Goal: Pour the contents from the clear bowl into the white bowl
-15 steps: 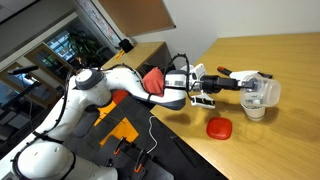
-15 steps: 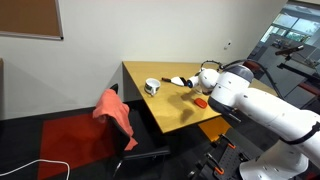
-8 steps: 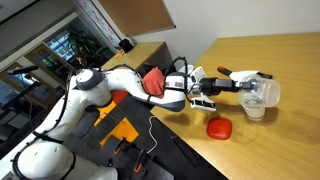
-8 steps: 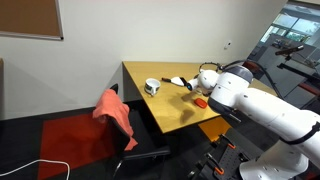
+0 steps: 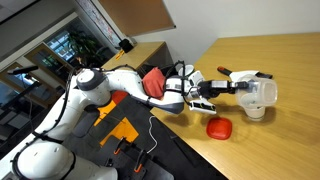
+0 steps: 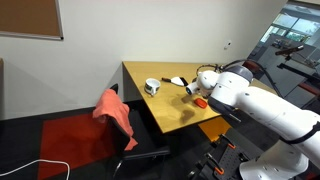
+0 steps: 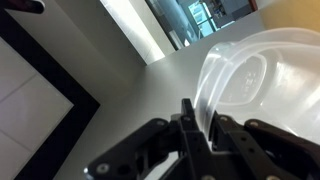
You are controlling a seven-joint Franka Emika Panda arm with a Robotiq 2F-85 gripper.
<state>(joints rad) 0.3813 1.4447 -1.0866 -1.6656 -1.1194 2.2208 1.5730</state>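
Fingers point(image 7: 188, 116) are clamped on the rim of the clear bowl point(image 7: 262, 85), held tilted. The wrist view looks right through it, and its contents can't be made out. In an exterior view it hangs just above the white bowl point(image 5: 256, 112) on the table point(image 5: 290, 55), with a red dish point(image 5: 219, 127) nearby. Only an exterior view catches a dark-lined white bowl point(image 6: 151, 87).

Daylight comes in from the windows point(image 5: 45, 45), and the wooden table point(image 5: 290, 60) looks evenly bright, with only soft shadows under the things on it. In an exterior view the wall point(image 6: 90, 50) is greyer and the floor point(image 6: 60, 135) is dim. Both room pictures are small and grainy. In the wrist view the clear bowl point(image 7: 265, 85) is hazy with pale glare, and the dark fingers point(image 7: 188, 122) are out of focus.
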